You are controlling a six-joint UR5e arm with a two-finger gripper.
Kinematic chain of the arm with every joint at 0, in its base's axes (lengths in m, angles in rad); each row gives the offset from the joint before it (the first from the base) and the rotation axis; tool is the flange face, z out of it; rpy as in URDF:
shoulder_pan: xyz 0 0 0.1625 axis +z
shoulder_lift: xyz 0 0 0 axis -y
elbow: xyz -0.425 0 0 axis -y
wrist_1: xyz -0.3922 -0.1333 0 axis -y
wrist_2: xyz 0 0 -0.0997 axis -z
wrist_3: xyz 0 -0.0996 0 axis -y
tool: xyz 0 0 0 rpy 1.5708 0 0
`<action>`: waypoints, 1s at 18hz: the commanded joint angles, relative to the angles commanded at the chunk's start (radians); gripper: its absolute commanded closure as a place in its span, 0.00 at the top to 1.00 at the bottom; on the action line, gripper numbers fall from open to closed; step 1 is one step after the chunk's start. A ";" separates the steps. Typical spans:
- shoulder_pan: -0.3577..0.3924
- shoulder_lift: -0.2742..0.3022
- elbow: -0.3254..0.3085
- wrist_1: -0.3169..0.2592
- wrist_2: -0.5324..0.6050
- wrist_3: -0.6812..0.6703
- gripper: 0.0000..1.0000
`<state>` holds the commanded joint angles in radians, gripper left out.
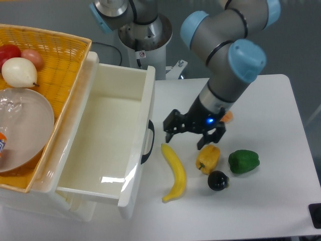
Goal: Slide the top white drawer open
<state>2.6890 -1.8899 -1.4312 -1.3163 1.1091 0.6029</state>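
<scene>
Our gripper (169, 131) hangs with its fingers apart and empty, just beside the dark handle (147, 142) but clear of it. The top white drawer (108, 138) stands pulled far out over the table (261, 201). We judge a careless swing could knock the banana (175, 172) or yellow pepper (208, 157) lying just below.

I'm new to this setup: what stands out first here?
The glossy white plastic top drawer stands pulled far out at left, its cream inside bare. The arm's black two-finger hand hangs just right of the drawer's dark curved handle, apart from it, above a yellow banana.
</scene>
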 joint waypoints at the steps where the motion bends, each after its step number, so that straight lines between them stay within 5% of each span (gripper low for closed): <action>1: 0.002 -0.002 -0.005 0.020 0.002 0.006 1.00; 4: 0.020 0.006 -0.026 0.060 0.073 0.156 1.00; 18: -0.003 0.018 -0.049 0.062 0.434 0.866 1.00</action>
<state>2.6860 -1.8715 -1.4803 -1.2548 1.5431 1.4689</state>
